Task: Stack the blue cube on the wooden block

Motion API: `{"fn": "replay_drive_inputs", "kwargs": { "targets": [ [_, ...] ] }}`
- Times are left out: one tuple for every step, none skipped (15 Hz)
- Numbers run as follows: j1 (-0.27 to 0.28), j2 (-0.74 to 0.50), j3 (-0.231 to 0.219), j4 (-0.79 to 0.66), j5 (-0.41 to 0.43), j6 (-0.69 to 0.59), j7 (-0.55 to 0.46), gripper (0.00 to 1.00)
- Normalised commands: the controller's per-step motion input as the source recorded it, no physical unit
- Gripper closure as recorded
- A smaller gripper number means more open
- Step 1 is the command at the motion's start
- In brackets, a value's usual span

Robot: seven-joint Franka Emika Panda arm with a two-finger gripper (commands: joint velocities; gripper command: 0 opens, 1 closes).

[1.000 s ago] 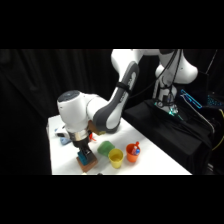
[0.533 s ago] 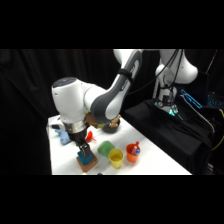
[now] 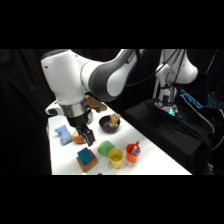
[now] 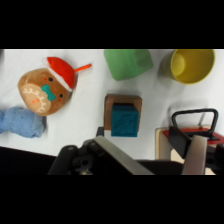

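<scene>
Cube point(image 4: 124, 120), teal-blue, sits on the wooden block point(image 4: 123, 100) near the counter's point(image 3: 150, 157) front edge, with the tool point(image 3: 88, 137) lifted well above it in the side view, its fingers apart and holding nothing. By the look of it the stacking is done and the cube released, and the tool has already risen clear of the stack. In the wrist view a black-and-red frame at lower right is cut off and hard to identify, and the block's near edge is in view just above the tool's linkage.
</scene>
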Motion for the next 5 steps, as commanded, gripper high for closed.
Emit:
{"fn": "replay_drive_inputs", "kwargs": {
  "targets": [
    [-0.028,-0.41,0.057,-0.29,0.050,-0.26,-0.14,0.00],
    [-0.028,-0.43,0.055,-0.31,0.077,-0.29,-0.10,0.00],
    [-0.022,-0.44,0.049,-0.32,0.077,-0.28,-0.08,0.00],
    [-0.016,-0.47,0.042,-0.36,0.069,-0.20,-0.06,0.00],
    [-0.024,-0.48,0.049,-0.38,0.088,-0.14,-0.08,0.00]
  ]
}}
